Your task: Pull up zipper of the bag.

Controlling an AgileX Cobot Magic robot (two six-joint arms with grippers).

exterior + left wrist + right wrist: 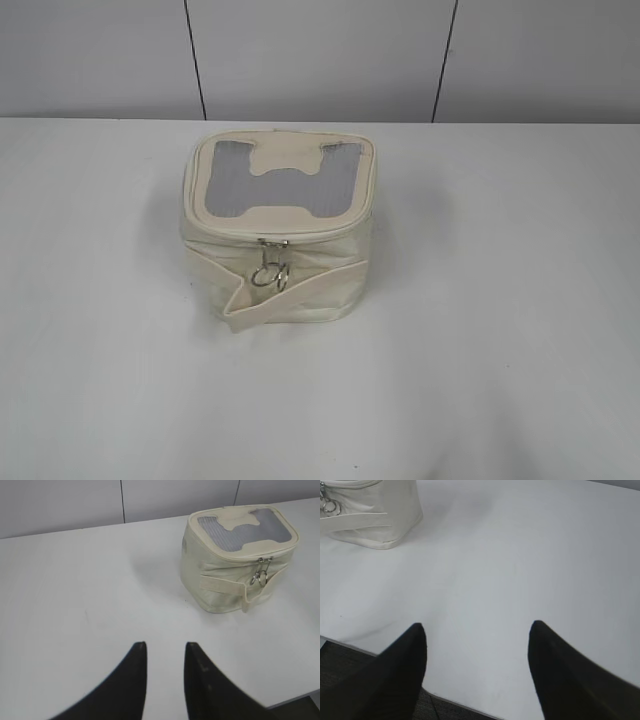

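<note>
Bag [277, 235] sits mid-table [500, 350], zipper [270, 268] pull facing front for reach. Left gripper [165, 652] at 7 o'clock, narrowly parted, empty; right gripper [477, 632] wide apart, empty.

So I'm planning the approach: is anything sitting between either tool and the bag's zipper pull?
Nothing visible. Only bare white table lies between the left tool, the right tool and the zipper on the bag.

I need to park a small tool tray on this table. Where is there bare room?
The table is bare left, right and in front of the bag, out to both grippers at the near edge. Only the strip behind the bag, toward the wall, is narrow.
</note>
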